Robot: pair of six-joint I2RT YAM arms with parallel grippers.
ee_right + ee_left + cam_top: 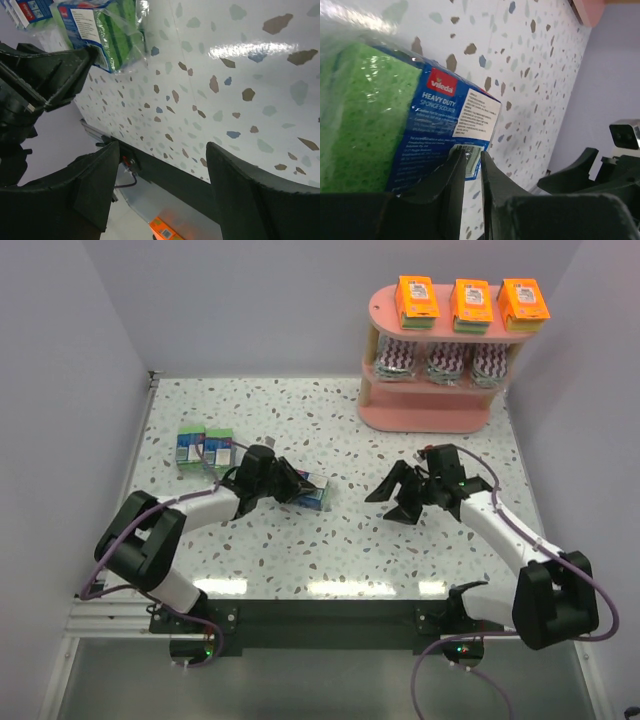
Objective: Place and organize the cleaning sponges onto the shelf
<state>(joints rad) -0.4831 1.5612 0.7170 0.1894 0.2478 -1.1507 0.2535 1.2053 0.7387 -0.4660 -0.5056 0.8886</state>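
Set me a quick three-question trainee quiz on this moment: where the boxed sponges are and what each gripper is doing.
1. Count: how many blue-green boxes lie loose on the table, outside any gripper?
2. True or false: the right gripper is shut on a pack.
3. Pick one: the left gripper is shut on
A) nothing
B) a blue-green box, pinched at its wrap edge
C) a cloth

Key
1. Two, side by side at the table's left.
2. False: its jaws stand open with nothing between them.
3. B
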